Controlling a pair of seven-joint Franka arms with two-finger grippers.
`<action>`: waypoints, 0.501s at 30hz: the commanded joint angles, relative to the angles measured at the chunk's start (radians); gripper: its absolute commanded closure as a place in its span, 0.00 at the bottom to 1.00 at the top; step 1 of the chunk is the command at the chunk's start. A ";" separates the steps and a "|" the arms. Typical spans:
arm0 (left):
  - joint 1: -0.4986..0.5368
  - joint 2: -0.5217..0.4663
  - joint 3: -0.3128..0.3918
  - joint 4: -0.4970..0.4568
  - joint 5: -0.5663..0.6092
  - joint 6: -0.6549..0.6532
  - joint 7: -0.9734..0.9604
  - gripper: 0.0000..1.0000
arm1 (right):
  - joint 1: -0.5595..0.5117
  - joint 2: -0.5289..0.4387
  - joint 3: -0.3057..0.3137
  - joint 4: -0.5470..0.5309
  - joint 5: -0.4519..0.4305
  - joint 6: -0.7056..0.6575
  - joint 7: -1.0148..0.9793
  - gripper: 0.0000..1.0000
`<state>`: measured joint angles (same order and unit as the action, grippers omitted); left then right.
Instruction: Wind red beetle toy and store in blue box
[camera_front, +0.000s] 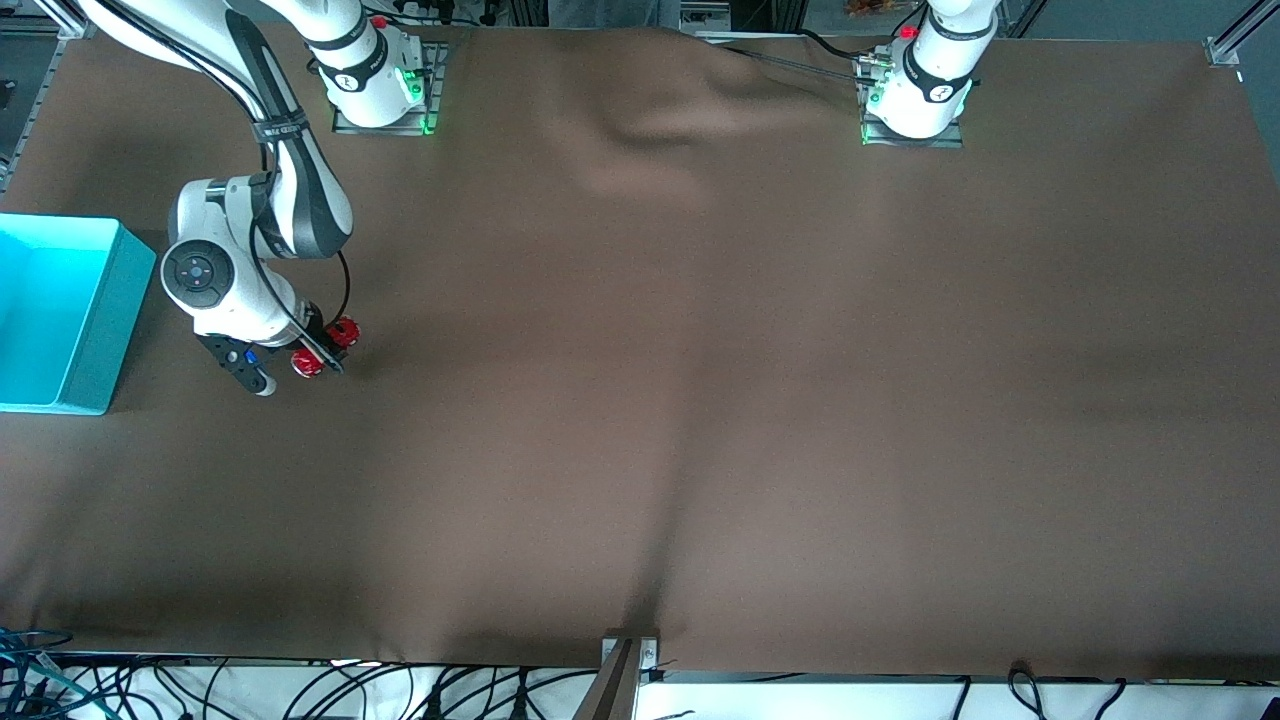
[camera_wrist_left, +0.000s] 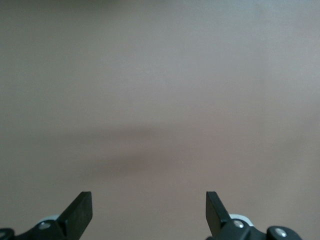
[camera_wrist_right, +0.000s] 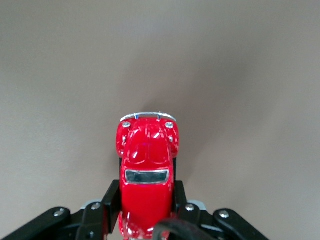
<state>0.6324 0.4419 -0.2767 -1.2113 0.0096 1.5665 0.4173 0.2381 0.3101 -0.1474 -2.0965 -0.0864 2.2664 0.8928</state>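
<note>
Red beetle toy (camera_wrist_right: 146, 180) sits clamped between the fingers (camera_wrist_right: 111, 200) of the right gripper (camera_front: 318, 349), roof and windscreen facing the wrist camera, nose and silvery bumper sticking out past the fingertips. The jaws press on both sides of the body, so the right gripper is closed on the car. In the front view red parts of the toy show on either side of the black fingers, low over the brown cloth, or touching it; cannot tell which.

Blue box (camera_front: 88, 325) is the landmark: the toy and right gripper are just beside it, toward the left arm's end of the table, roughly level with the box's nearer half. Box is open-topped, turquoise, at the right arm's end.

Left gripper (camera_wrist_left: 149, 212) waits with fingers spread wide, nothing between them, only brown cloth under it.

Surface is a brown table cover (camera_front: 700, 400), wrinkled near the arm bases. Cables hang along the table's near edge.

Toy is glossy red, rounded, with small chrome headlights.
</note>
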 joint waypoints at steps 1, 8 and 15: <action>0.027 -0.008 -0.006 -0.002 -0.023 -0.014 0.041 0.00 | -0.022 -0.029 -0.034 -0.005 -0.019 -0.028 -0.176 1.00; 0.029 -0.008 -0.006 -0.002 -0.039 -0.014 0.043 0.00 | -0.062 -0.031 -0.098 0.004 -0.050 -0.028 -0.432 1.00; 0.029 -0.008 -0.007 -0.004 -0.045 -0.014 0.041 0.00 | -0.068 -0.029 -0.175 0.018 -0.072 -0.028 -0.627 1.00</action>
<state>0.6527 0.4419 -0.2783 -1.2114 -0.0104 1.5656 0.4348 0.1737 0.2949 -0.2825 -2.0917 -0.1215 2.2534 0.3835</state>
